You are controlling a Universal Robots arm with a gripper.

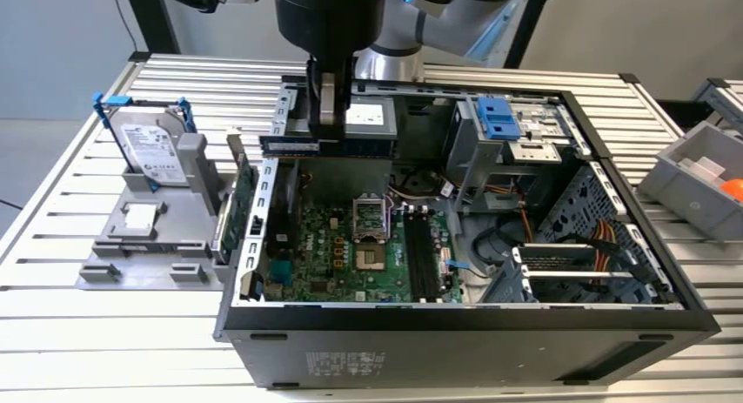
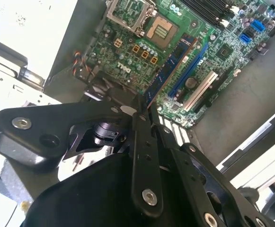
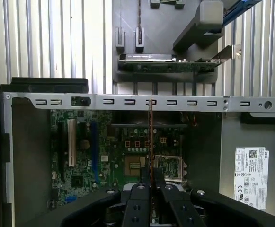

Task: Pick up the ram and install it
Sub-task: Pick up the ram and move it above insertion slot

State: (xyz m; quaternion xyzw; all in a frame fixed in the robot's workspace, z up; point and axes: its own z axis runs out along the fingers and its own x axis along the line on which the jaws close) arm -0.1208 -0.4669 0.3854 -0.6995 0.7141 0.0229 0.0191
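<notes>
One hand (image 1: 331,131) pinches the ram (image 1: 288,146) tight.
The ram hangs level above the green board (image 1: 337,255) in the open computer case (image 1: 465,342), in the upper middle of the exterior view.

It all sits on a table (image 1: 70,185) with a ribbed silver slat top, and the light's soft and even across it. At the exterior view's right edge there's a grey bin (image 1: 691,168) with something orange (image 1: 732,190) inside. Past the table's far corner it's just a plain grey-blue backdrop (image 1: 47,46), can't tell wall from floor, with a black post (image 1: 145,16) rising in front of it.
</notes>
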